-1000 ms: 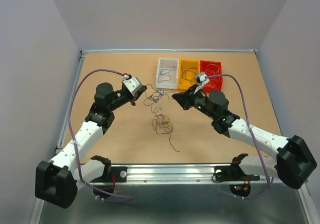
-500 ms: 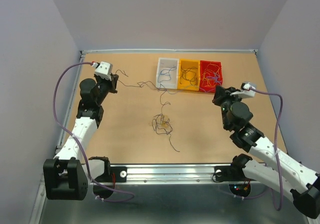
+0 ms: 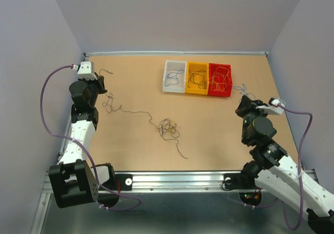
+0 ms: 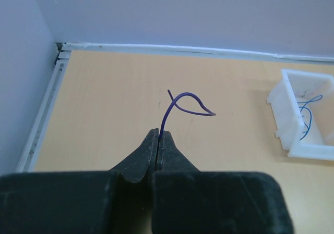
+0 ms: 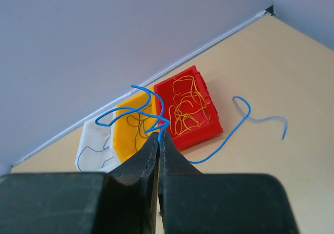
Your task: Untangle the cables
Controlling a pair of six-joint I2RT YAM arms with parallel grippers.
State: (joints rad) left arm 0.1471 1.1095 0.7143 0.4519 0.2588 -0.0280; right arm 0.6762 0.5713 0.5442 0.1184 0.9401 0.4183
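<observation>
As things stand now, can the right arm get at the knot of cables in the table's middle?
Probably yes: only bare table lies between the right gripper and the knot of cables. But the gripper is shut on a blue cable, so it must release that first.

left gripper (image 3: 101, 83): swung from the tabletop's middle out to the left edge, near the far-left corner.
right gripper (image 3: 240, 107): gone from just beside the bins (image 3: 175, 62) to the right edge.
dark strand (image 3: 133, 112): pulled out of the loose tangle, now stretched from by the left gripper toward the middle heap (image 3: 168, 129).
blue strand (image 3: 245, 90): drawn rightward with the right gripper, now off the red bin's near-right corner.
</observation>
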